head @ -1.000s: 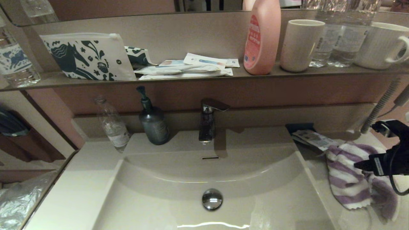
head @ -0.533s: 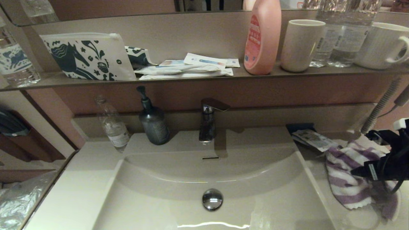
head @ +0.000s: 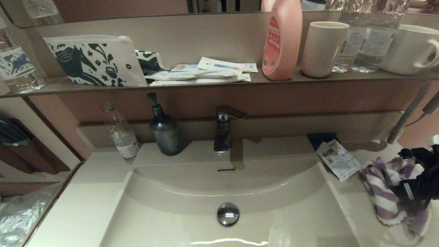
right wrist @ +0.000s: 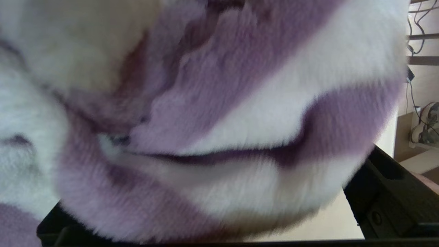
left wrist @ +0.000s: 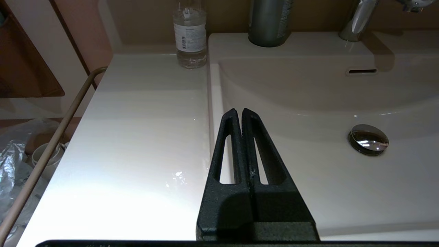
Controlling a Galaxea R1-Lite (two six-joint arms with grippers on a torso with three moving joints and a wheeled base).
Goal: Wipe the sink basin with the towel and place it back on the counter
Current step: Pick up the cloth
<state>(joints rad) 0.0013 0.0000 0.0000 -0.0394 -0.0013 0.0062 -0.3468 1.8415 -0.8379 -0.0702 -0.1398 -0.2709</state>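
The purple-and-white striped towel (head: 380, 185) lies bunched on the counter (head: 346, 209) to the right of the sink basin (head: 164, 212). My right gripper (head: 416, 192) is pressed down into the towel's right side. In the right wrist view the towel (right wrist: 219, 103) fills the space between the fingers (right wrist: 387, 192), which stand wide apart, so the gripper is open. My left gripper (left wrist: 239, 111) is shut on nothing and hangs over the basin's left rim (left wrist: 211, 103). It does not show in the head view.
A printed paper packet (head: 337, 159) lies on the counter just left of the towel. The tap (head: 223, 132), a dark pump bottle (head: 164, 132) and a clear bottle (head: 121, 135) line the basin's back. A chrome drain plug (head: 227, 213) sits mid-basin. The shelf above holds cups and bottles.
The right gripper moved right and down with the towel. The towel slid right off the paper packet and bunched into a smaller heap on the counter.
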